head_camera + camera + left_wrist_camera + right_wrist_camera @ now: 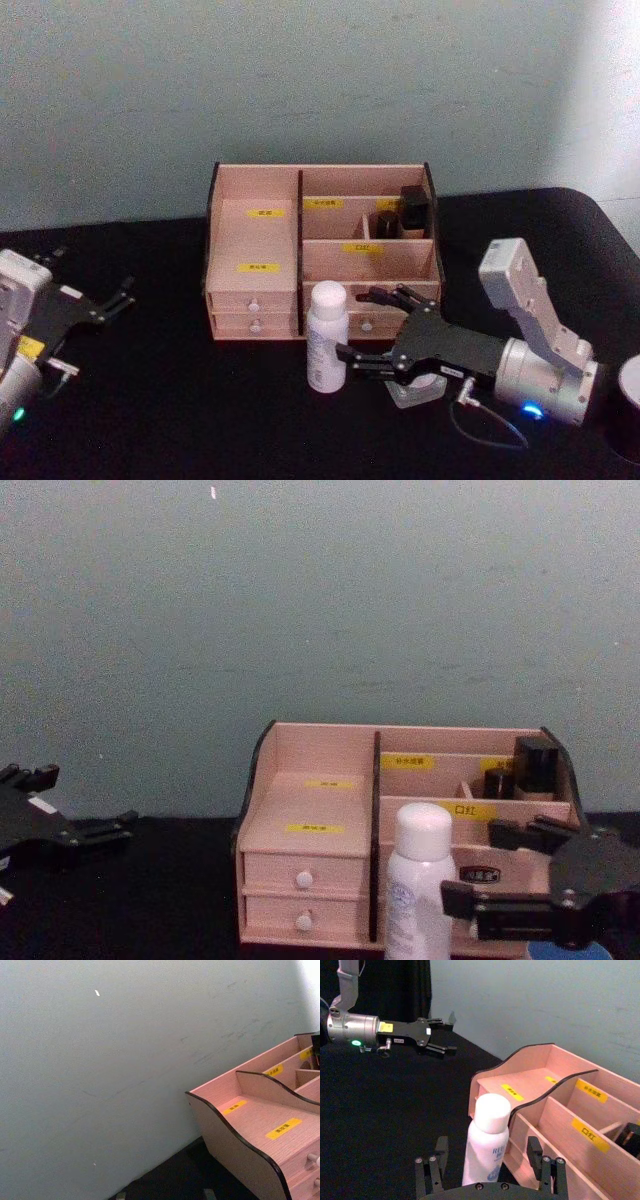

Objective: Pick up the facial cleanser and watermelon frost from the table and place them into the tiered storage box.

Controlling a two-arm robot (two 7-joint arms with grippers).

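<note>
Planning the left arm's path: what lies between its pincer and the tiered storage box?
Head view: only bare black table between left pincer and tiered storage box.

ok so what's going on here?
The right gripper is open and low over the black table. It is lined up on the white bottle, which stands upright just in front of the wooden storage box. The bottle sits just beyond the spread fingers and is not yet gripped. The left gripper is parked, open, at the table's left side.
</note>
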